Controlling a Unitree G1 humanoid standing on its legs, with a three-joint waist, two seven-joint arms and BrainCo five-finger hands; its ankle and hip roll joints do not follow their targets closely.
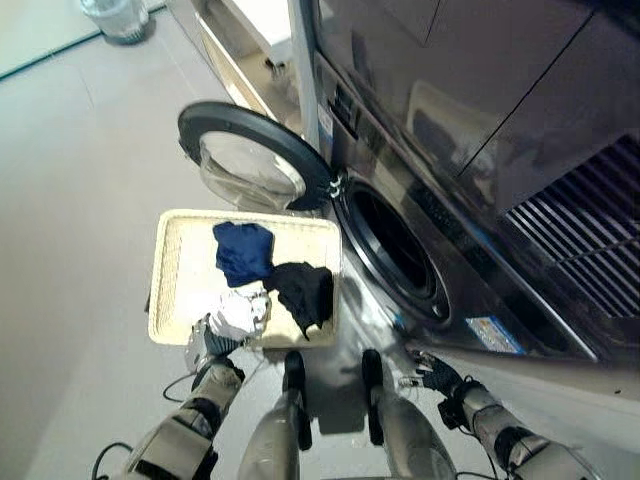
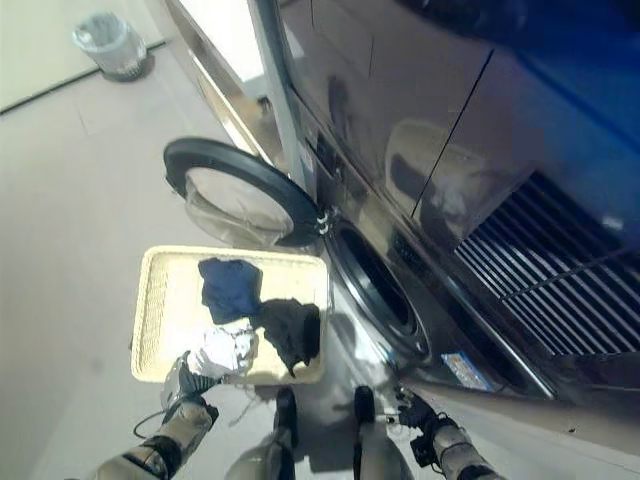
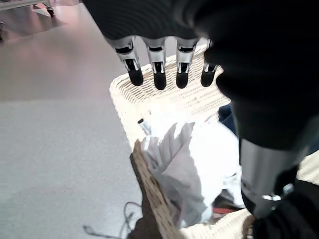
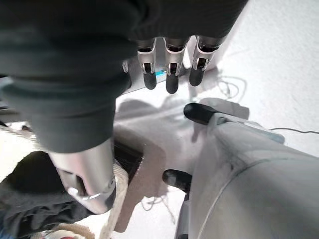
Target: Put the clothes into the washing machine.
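A cream wicker basket (image 1: 168, 270) lies on the floor in front of the washing machine, whose round door (image 1: 250, 150) is swung open beside the dark drum opening (image 1: 395, 250). In the basket are a blue garment (image 1: 243, 252), a black garment (image 1: 303, 290) and a white garment (image 1: 238, 312). My left hand (image 1: 205, 343) hovers at the basket's near rim, right by the white garment (image 3: 184, 159), fingers (image 3: 158, 74) straight and holding nothing. My right hand (image 1: 437, 375) hangs low beside the machine's front, open and empty, its fingers (image 4: 171, 79) straight, the black garment (image 4: 30, 199) off to its side.
A waste bin (image 1: 118, 18) stands on the floor far back. A dark appliance with a vent grille (image 1: 590, 240) is stacked above the washer. Bare grey floor (image 1: 70, 200) spreads to the left of the basket.
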